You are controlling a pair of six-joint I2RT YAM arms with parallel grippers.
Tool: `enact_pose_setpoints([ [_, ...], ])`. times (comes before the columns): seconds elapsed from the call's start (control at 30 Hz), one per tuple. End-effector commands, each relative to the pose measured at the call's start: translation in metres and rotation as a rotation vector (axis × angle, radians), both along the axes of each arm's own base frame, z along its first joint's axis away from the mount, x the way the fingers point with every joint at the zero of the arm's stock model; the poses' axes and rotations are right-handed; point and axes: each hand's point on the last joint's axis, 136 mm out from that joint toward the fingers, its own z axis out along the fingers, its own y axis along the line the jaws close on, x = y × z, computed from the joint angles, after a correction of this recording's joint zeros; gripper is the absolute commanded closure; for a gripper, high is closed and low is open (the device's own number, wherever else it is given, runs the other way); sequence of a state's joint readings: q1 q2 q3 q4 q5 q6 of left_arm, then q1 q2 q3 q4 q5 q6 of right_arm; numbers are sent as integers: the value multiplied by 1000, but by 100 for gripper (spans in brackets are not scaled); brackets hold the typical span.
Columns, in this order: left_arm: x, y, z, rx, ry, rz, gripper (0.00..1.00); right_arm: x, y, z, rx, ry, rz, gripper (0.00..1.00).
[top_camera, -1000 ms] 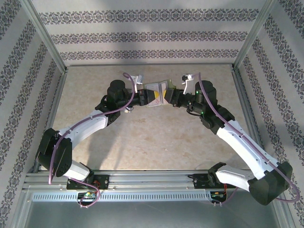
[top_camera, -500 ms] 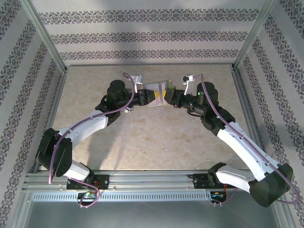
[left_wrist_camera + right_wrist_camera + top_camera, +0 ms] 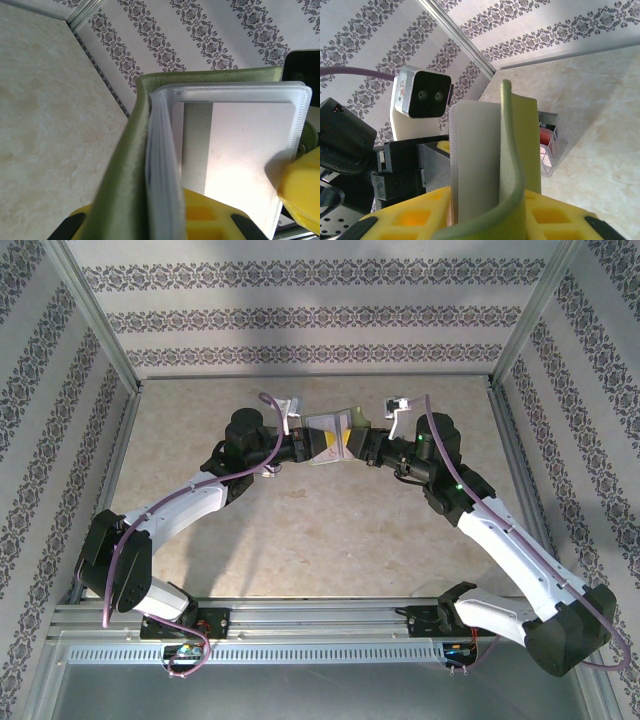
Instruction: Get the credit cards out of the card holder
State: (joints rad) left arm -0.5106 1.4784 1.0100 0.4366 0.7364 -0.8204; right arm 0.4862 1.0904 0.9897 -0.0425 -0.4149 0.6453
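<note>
The card holder (image 3: 330, 431) hangs in the air over the back middle of the table, between both grippers. Its cover (image 3: 125, 170) is olive green and carries clear plastic sleeves. A pale card with a grey stripe (image 3: 235, 145) sits in the front sleeve. My left gripper (image 3: 300, 448) (image 3: 160, 222) is shut on the holder's spine end. My right gripper (image 3: 366, 447) (image 3: 490, 217) has the bent cover (image 3: 512, 150) and a sleeve (image 3: 475, 160) between its yellow fingers, touching on both sides. One right finger (image 3: 302, 185) reaches the sleeve's corner.
A clear plastic rack (image 3: 551, 150) holding red and pink cards stands on the beige table (image 3: 320, 530) beyond the holder. Patterned walls and metal posts (image 3: 95, 320) close the table on three sides. A rail (image 3: 320, 615) runs along the near edge.
The right wrist has turned and shifted slightly to the right while staying at the holder's edge. The left arm and the holder have stayed put.
</note>
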Motion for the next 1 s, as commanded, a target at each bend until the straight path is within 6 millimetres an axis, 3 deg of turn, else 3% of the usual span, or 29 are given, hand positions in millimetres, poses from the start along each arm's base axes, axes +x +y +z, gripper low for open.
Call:
enact_pose_setpoints([
  [0.0, -6, -7, 7, -30, -35, -40, 88, -5, 3, 14, 49, -42, 30, 64],
  [0.3, -5, -8, 5, -31, -28, -44, 88, -7, 4, 19, 70, -53, 47, 62],
  [0.83, -7, -8, 10, -37, -39, -49, 88, -3, 0, 10, 46, -36, 18, 78],
  [0.97, -6, -9, 9, -42, -35, -53, 87, -4, 2, 10, 55, -33, 28, 77],
])
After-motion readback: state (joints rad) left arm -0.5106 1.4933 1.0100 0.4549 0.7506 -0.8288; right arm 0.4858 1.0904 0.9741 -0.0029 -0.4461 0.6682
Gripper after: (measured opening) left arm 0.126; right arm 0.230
